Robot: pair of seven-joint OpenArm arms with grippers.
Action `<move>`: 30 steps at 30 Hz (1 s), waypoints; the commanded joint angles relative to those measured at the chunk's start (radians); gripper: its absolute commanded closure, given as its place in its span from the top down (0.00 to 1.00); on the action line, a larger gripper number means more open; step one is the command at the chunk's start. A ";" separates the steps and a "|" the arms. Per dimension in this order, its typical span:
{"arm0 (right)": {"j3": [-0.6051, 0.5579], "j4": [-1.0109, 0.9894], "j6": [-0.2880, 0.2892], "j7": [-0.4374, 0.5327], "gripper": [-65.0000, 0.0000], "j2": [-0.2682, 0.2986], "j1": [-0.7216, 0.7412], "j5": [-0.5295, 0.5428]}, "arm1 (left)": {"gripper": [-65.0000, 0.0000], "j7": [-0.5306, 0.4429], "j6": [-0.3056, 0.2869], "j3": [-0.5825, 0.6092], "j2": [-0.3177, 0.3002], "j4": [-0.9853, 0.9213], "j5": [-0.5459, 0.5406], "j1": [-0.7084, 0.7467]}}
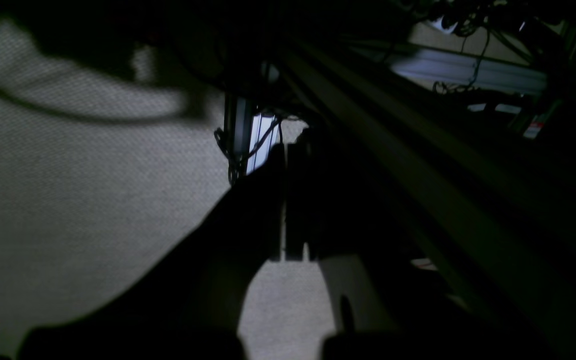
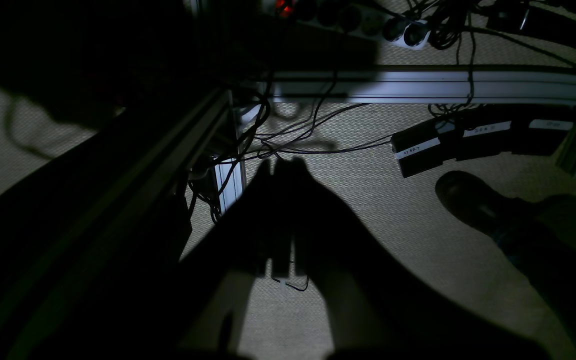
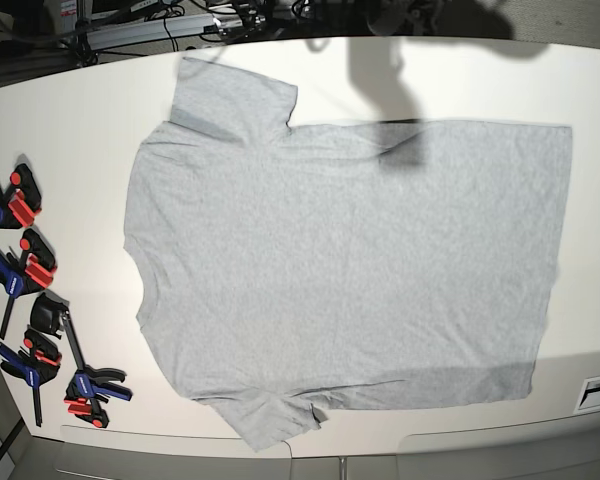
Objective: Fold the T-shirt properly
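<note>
- The large light heather-grey cotton T-shirt [image 3: 345, 275] lies flat, plain side up, on the white surface [image 3: 70, 130].
- Left tool [image 1: 284, 200] is clenched, empty.
- Right tool [image 2: 282, 220] is clenched, empty.

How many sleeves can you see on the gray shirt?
2. One sleeve sticks out at the top left of the T-shirt in the base view. The other sleeve is at the bottom left, slightly rumpled. None hidden.

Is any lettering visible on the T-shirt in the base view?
No, the T-shirt lies spread flat with a plain grey side up on the white table.
</note>
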 commanded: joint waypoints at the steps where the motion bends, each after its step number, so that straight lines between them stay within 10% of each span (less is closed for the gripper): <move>1: 0.001 0.008 -0.006 0.002 0.00 -0.003 0.002 -0.001 | 0.00 -0.004 -0.011 0.000 0.000 0.006 -0.002 0.006; 20: 0.001 0.008 -0.006 0.002 0.00 -0.002 0.002 -0.001 | 0.00 -0.004 -0.011 0.000 -0.003 0.006 -0.002 0.011; 30: 0.001 0.039 -0.006 0.175 0.00 0.051 -0.103 0.063 | 0.00 -0.096 -0.008 -0.001 -0.065 0.079 -0.179 0.136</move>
